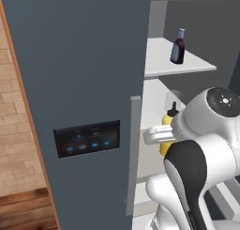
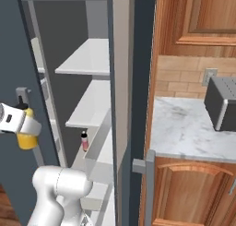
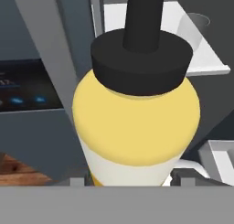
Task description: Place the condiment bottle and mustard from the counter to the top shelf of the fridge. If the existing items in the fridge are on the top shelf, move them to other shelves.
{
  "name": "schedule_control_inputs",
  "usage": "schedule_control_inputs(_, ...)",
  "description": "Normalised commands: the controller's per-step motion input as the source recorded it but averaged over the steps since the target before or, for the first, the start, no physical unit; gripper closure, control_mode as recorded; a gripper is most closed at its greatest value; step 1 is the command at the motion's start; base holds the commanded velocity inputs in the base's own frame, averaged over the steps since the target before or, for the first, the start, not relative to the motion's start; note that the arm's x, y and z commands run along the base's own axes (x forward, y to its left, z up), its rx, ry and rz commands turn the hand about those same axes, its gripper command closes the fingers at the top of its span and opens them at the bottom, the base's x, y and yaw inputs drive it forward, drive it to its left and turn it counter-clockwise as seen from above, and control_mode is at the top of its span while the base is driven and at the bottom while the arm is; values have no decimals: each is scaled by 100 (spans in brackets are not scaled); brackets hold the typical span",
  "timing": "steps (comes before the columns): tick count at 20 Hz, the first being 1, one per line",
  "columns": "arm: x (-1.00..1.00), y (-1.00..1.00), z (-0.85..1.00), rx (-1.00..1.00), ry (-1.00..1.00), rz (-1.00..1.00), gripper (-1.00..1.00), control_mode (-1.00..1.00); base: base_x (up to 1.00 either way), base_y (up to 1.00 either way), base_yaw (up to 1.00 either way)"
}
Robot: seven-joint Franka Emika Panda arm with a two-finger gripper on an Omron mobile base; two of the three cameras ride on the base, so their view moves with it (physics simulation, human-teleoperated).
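The gripper [image 3: 132, 181] is pinching the mustard [image 3: 137, 122] around the middle of its body, one dark fingertip on each side of the pale band, so the yellow bottle rises straight ahead of the hand with its black cap and nozzle farthest from it. In the left base view the mustard [image 1: 167, 126] shows as a patch of yellow just beyond the white wrist, level with a middle shelf of the open fridge [image 1: 79, 83]. Above the gripper and farther in, the condiment bottle [image 1: 177, 46] stands upright on the top shelf [image 1: 187, 62]. Past the mustard's cap, up and to the right, a clear glass [image 3: 192, 30] stands on a white shelf. To the right of the fridge lies the counter [image 2: 184, 128].
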Motion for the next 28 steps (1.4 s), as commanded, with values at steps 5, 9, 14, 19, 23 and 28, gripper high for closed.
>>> schedule_control_inputs(5, 0, -44, 71, -1, -25, -9, 100, -100, 1, -6, -2)
schedule_control_inputs(9, 4, -69, 84, -5, -21, -13, 100, -100, 0, 0, 0)
schedule_control_inputs(14, 46, -69, 82, -1, -7, -5, 100, -100, 0, 0, 0)
schedule_control_inputs(19, 90, -29, 20, 0, 7, 19, 100, -100, 0, 0, 0)
schedule_control_inputs(23, 99, -1, 0, 0, 4, 34, 100, -100, 0, 0, 0)
schedule_control_inputs(28, 100, 0, 0, 0, 0, 25, 100, -100, 0, 0, 0)
